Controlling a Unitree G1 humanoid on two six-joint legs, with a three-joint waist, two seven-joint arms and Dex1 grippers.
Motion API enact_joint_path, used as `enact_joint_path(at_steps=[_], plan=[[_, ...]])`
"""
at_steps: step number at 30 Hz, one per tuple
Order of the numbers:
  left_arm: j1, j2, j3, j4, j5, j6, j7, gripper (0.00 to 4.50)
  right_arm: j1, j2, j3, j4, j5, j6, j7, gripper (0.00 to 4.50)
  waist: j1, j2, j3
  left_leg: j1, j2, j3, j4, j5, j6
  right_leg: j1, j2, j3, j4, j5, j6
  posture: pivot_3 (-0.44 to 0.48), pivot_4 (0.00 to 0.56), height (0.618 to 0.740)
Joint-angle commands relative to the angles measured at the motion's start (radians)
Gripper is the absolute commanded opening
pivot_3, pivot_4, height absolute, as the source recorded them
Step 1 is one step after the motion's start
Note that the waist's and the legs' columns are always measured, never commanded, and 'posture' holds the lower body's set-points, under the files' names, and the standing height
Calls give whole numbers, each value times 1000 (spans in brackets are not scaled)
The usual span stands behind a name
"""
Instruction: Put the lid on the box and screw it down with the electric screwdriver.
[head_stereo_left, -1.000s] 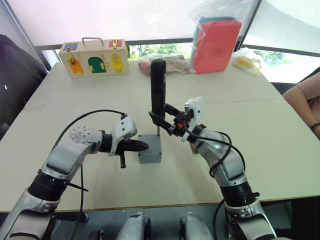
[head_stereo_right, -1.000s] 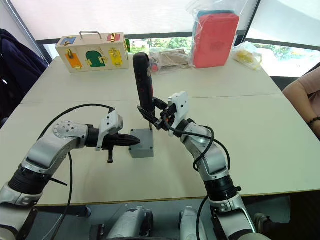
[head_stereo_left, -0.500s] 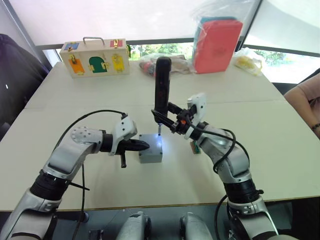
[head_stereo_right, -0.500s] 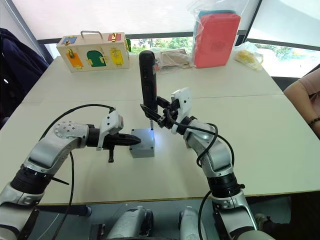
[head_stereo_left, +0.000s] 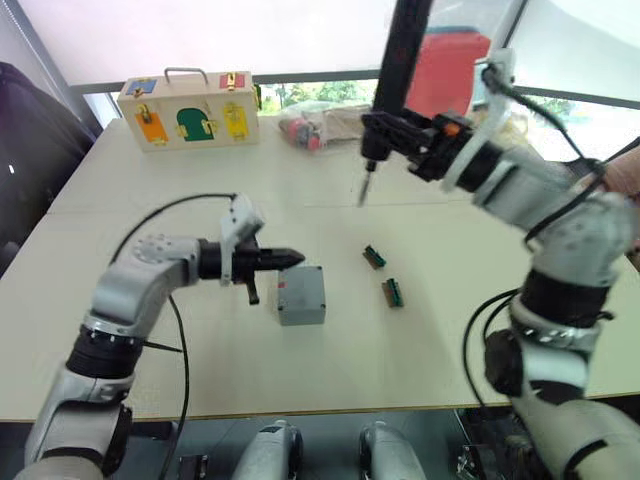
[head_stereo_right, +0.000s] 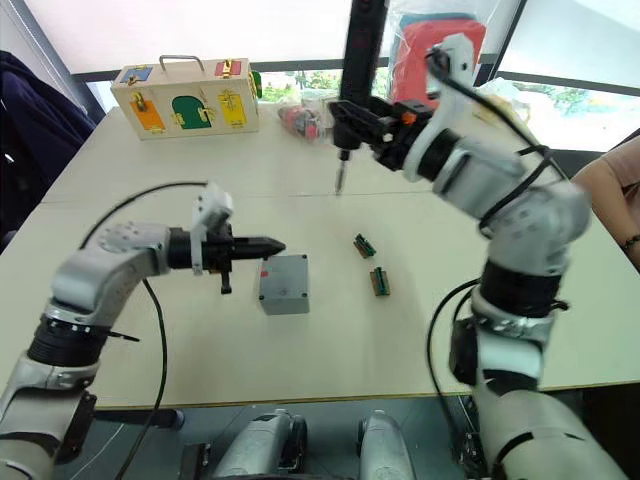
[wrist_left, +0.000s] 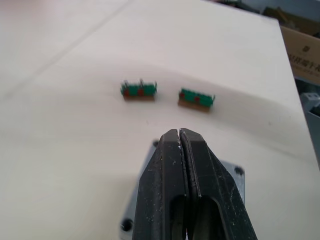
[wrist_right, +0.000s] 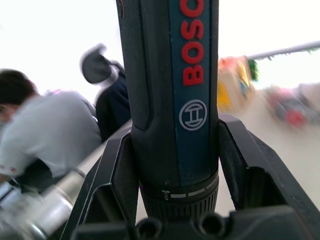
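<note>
While the right gripper (head_stereo_right: 362, 128), jaws clamped on the black cylindrical electric screwdriver (head_stereo_right: 357, 60), hangs high above the bench (head_stereo_right: 330, 340), the small grey plastic box (head_stereo_right: 284, 283) sits mid-bench beside the left gripper (head_stereo_right: 272, 245), jaws together.

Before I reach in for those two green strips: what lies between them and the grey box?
Only bare tabletop lies between the box and the green strips, as the left eye view shows.

A big pale table (head_stereo_left: 520, 330) stands by bright windows (head_stereo_left: 320, 98) with green trees outside. 2 white blinds hang above. Daylight fills the room.
</note>
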Motion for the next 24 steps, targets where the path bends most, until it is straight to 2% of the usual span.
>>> enact_joint_path(at_steps=[1,3,6,9,17,24], plan=[[18,63,-17,-130,-37,11,-70,0,-49,-161,-23,124,-13,242,-10,1842,-3,0,0,-1,0,1,0,0,0,-1,0,0,0,0,0,0,150,740],[42,95,-48,-177,-22,-5,-98,0,-4,-263,36,197,1,286,-1,1842,-3,0,0,-4,0,1,0,0,0,-3,-1,1,-1,0,0,0,150,740],[81,129,-100,-225,19,-49,-121,0,99,-416,157,278,117,289,38,1842,-2,1,1,-7,0,2,0,0,1,-6,-2,1,-1,0,0,0,150,740],[100,128,-130,-240,43,-75,-113,0,156,-501,249,331,206,289,44,1842,-7,3,3,-7,1,2,1,-1,2,-6,-2,1,0,0,0,0,150,740],[132,96,-137,-267,56,-75,-50,0,170,-510,371,434,226,289,7,1842,-3,5,5,-8,2,4,2,-1,2,-7,1,0,0,0,0,0,150,740],[154,114,-108,-283,43,-61,-24,0,150,-471,410,498,133,289,15,1842,0,4,6,-8,1,4,4,-1,3,-6,1,-1,0,1,0,0,150,740]])
